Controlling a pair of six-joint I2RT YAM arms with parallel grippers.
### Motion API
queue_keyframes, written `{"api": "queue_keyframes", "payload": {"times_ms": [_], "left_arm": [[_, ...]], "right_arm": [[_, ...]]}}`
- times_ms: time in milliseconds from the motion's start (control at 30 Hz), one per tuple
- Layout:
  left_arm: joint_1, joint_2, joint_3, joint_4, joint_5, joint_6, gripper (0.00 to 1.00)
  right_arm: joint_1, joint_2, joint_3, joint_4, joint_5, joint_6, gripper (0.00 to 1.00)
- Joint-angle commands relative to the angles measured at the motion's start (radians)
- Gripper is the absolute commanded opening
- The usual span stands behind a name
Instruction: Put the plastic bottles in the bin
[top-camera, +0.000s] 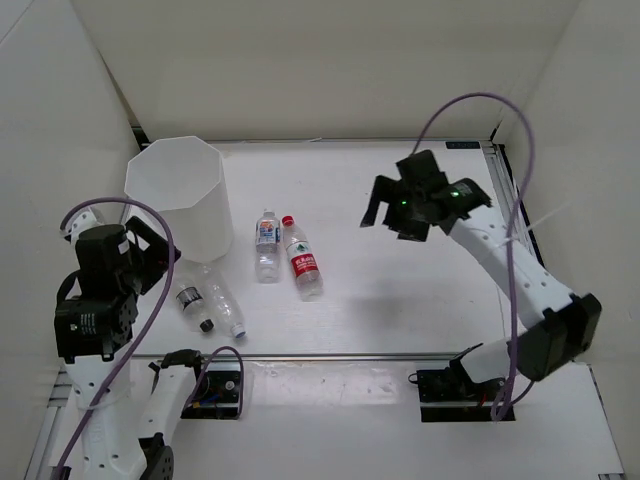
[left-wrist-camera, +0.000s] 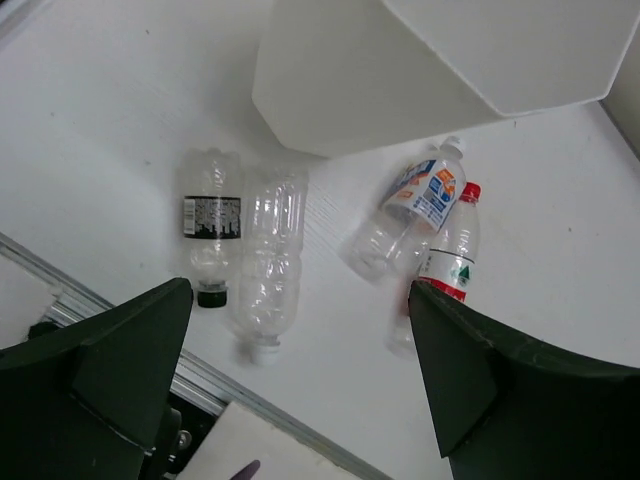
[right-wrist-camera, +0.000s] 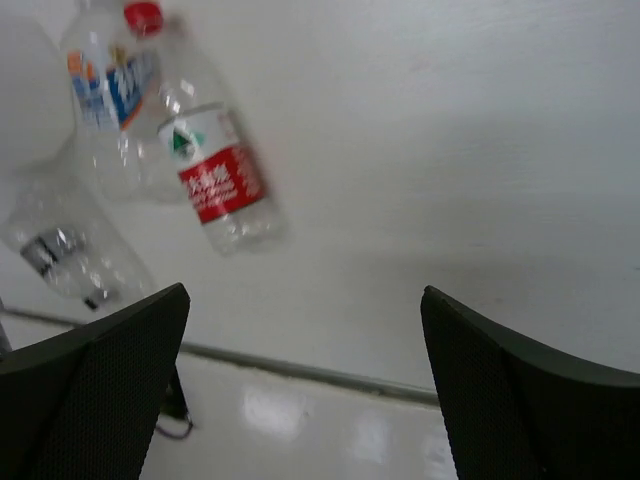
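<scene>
Several small clear plastic bottles lie on the white table. One with a white cap and blue label (top-camera: 267, 245) (left-wrist-camera: 415, 205) (right-wrist-camera: 105, 100) rests beside one with a red cap and red label (top-camera: 303, 262) (left-wrist-camera: 452, 255) (right-wrist-camera: 215, 170). Nearer the front lie a black-labelled, black-capped bottle (top-camera: 192, 300) (left-wrist-camera: 211, 220) (right-wrist-camera: 65, 255) and a plain one (top-camera: 225, 305) (left-wrist-camera: 270, 262). The tall white faceted bin (top-camera: 175, 195) (left-wrist-camera: 350, 80) stands upright to their left. My left gripper (top-camera: 155, 255) (left-wrist-camera: 300, 320) hovers open above the near pair. My right gripper (top-camera: 393, 195) (right-wrist-camera: 305, 300) hangs open and empty, right of the bottles.
A metal rail (top-camera: 330, 355) (left-wrist-camera: 200, 375) (right-wrist-camera: 300, 365) runs along the table's front edge. White enclosure walls stand at the back and on both sides. A purple cable (top-camera: 480, 100) loops above the right arm.
</scene>
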Motion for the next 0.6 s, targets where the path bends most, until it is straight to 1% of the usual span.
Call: {"api": "queue_keyframes", "payload": {"times_ms": [0, 67, 100, 133, 200, 267, 333, 400, 567], "left_arm": [[-0.004, 0.001, -0.031, -0.044, 0.077, -0.079, 1.0], [-0.004, 0.001, -0.056, -0.044, 0.119, -0.079, 1.0], [-0.004, 0.001, -0.065, -0.032, 0.149, -0.059, 1.0], [-0.004, 0.001, -0.083, -0.023, 0.2, -0.042, 1.0], [-0.004, 0.001, -0.115, -0.009, 0.223, -0.021, 1.0], [-0.004, -0.008, -0.135, 0.017, 0.223, -0.021, 1.0], [-0.004, -0.02, -0.162, 0.052, 0.2, -0.012, 1.0], [-0.004, -0.02, -0.172, 0.053, 0.188, -0.001, 1.0], [-0.004, -0.002, -0.16, 0.042, 0.148, -0.001, 1.0]], "right_arm": [[0.071, 0.122, 0.018, 0.071, -0.212, -0.103, 1.0], [0.081, 0.2, 0.091, 0.031, -0.257, -0.132, 1.0], [0.081, 0.275, 0.166, 0.01, -0.313, -0.17, 1.0], [0.094, 0.303, 0.188, 0.009, -0.337, -0.192, 1.0], [0.108, 0.381, 0.246, 0.026, -0.373, -0.242, 1.0], [0.118, 0.468, 0.29, 0.026, -0.374, -0.255, 1.0], [0.118, 0.519, 0.323, 0.026, -0.352, -0.276, 1.0], [0.118, 0.588, 0.339, 0.026, -0.343, -0.289, 1.0], [0.137, 0.731, 0.402, 0.06, -0.47, -0.31, 1.0]]}}
